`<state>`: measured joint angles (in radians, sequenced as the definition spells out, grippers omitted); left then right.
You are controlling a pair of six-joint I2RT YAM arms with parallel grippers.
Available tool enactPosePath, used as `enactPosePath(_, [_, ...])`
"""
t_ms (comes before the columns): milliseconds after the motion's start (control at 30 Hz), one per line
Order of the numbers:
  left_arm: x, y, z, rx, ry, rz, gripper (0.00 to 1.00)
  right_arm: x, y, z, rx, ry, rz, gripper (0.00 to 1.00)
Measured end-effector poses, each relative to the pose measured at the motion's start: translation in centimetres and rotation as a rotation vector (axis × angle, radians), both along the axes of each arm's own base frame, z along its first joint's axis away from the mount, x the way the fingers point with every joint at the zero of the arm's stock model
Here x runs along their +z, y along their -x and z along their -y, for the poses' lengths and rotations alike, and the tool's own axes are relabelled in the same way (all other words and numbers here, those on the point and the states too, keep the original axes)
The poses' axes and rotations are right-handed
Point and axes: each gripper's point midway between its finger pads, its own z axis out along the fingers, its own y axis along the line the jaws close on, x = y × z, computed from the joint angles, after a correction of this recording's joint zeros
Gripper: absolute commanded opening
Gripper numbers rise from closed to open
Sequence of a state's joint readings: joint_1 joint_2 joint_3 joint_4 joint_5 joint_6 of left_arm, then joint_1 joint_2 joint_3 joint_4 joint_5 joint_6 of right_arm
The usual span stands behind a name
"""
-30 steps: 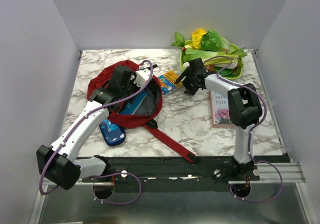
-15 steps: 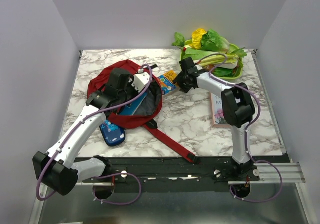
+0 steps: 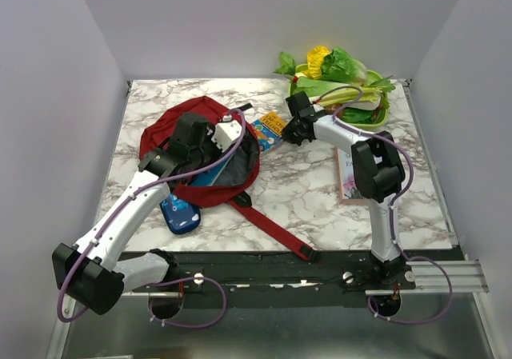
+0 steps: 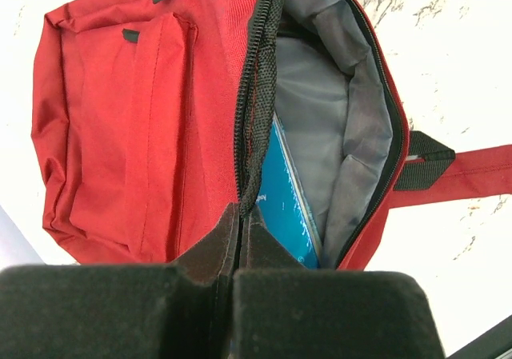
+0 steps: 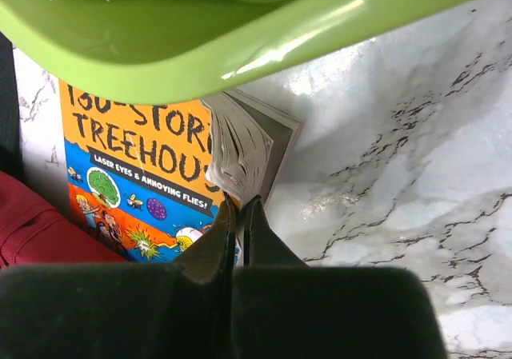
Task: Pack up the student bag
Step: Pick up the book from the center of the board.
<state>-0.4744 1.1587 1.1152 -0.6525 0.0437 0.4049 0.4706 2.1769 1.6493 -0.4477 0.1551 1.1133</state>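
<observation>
The student bag (image 3: 168, 127) is dark red and lies open at the table's left, its grey lining (image 4: 320, 95) showing. A blue book (image 4: 292, 207) stands inside. My left gripper (image 3: 204, 143) is shut on the black zip edge (image 4: 254, 119) of the bag's mouth, with its fingertips (image 4: 240, 215) pinching the rim. My right gripper (image 3: 291, 132) is shut on the page edge of an orange and blue Treehouse book (image 5: 136, 175), which lies between the bag and the green tray. The book's pages (image 5: 236, 155) curl up at that gripper (image 5: 240, 205).
A green tray (image 3: 378, 121) of leafy vegetables sits at the back right, its rim (image 5: 200, 63) just above the book. A flowered book (image 3: 352, 179) lies right of centre. A blue patterned pencil case (image 3: 179, 213) lies by the bag's front. A red strap (image 3: 272, 227) trails towards the near edge.
My right gripper closed on the Treehouse book's page edge. The left gripper kept its hold on the bag's rim and shifted slightly.
</observation>
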Motion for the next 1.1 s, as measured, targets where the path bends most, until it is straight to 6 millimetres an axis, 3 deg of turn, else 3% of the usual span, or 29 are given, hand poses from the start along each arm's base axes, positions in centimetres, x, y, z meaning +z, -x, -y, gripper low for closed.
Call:
enactPosePath(100, [-0.3,0.3,-0.2,-0.004,-0.005,0.000,0.00,0.1,0.2,0.2,0.002,0.004,0.017,0.01])
enactPosePath(233, [-0.1,0.2,-0.2,-0.006,-0.004,0.009,0.00,0.3,2.3,1.9,0.005,0.038,0.027,0.01])
enactPosePath(433, [0.1,0.2,-0.1,-0.007,0.003,0.026,0.00,0.7,9.3,6.3,0.031,0.115,0.022,0.01])
enactPosePath(600, [-0.2,0.2,-0.2,-0.009,-0.001,0.023,0.00,0.0,13.6,9.0,0.081,0.163,0.021,0.01])
enactPosePath(833, [-0.3,0.2,-0.2,-0.009,0.000,0.025,0.00,0.7,14.8,9.8,0.193,0.217,0.065,0.01])
enactPosePath(967, [-0.3,0.1,-0.1,-0.009,0.001,0.027,0.00,1.7,14.2,9.3,0.295,0.254,0.093,0.01])
enactPosePath(1100, [-0.2,0.1,-0.1,-0.008,0.002,0.029,0.00,3.6,12.4,8.3,0.423,0.298,0.145,0.01])
